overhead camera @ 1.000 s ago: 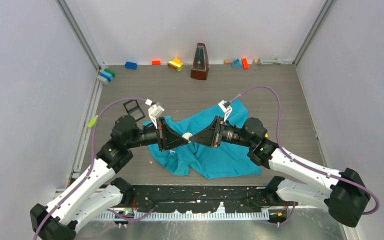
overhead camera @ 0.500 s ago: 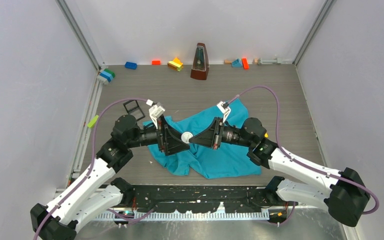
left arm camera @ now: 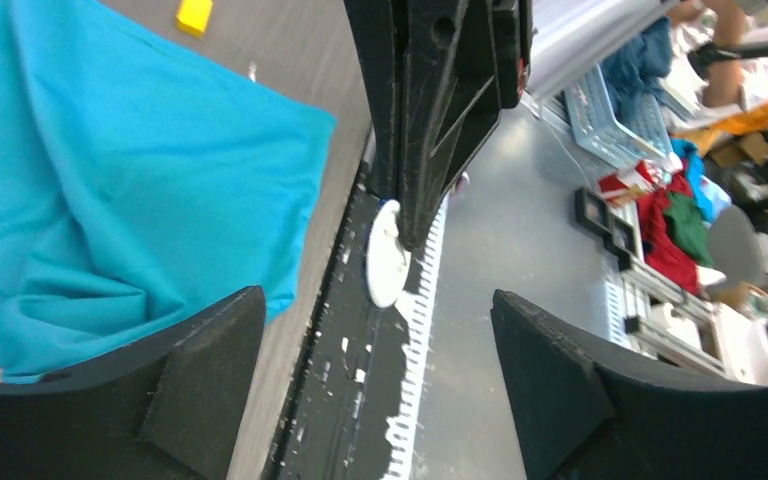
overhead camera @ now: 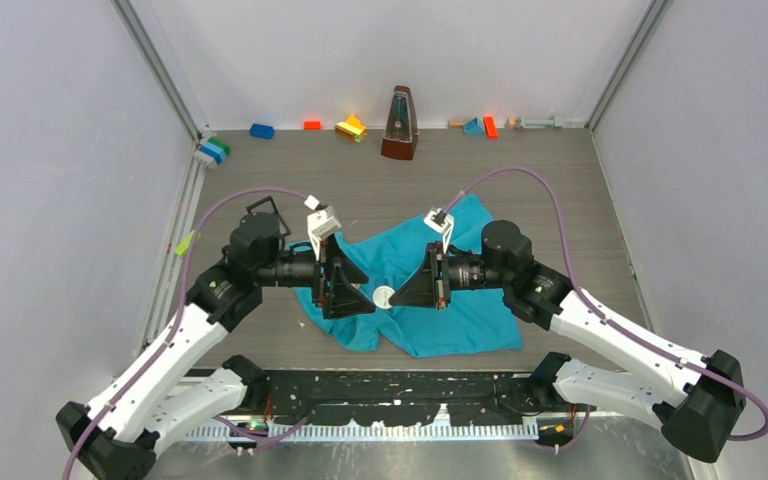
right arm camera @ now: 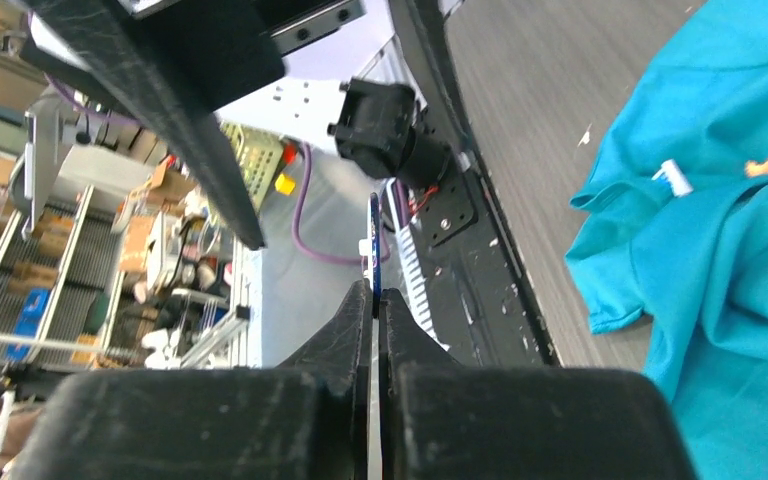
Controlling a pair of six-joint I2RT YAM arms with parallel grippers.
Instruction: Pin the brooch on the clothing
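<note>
A teal-blue T-shirt (overhead camera: 460,322) lies rumpled on the grey wood-grain table (overhead camera: 600,200), and both arms reach in over it from either side. The right gripper (overhead camera: 398,297) is clamped on a round white brooch (overhead camera: 384,296), pinching it by its rim. From its own wrist camera the disc shows only as a thin edge between the pressed-together fingers (right arm camera: 355,320). The brooch hangs over the near left part of the T-shirt, close to the hem. It does not touch the fabric.

The left gripper (overhead camera: 363,296) faces it from the T-shirt's left side with its jaws spread wide and nothing between them. In the left wrist view its two fingers (left arm camera: 200,390) stand far apart at either side of the brooch, clear of it.

A small white label (right arm camera: 672,178) shows on a fold of the T-shirt.

Well beyond the T-shirt, against the far wall, stands a brown metronome (overhead camera: 399,123), with loose toy bricks (overhead camera: 351,128) strung along the wall to both sides of it
</note>
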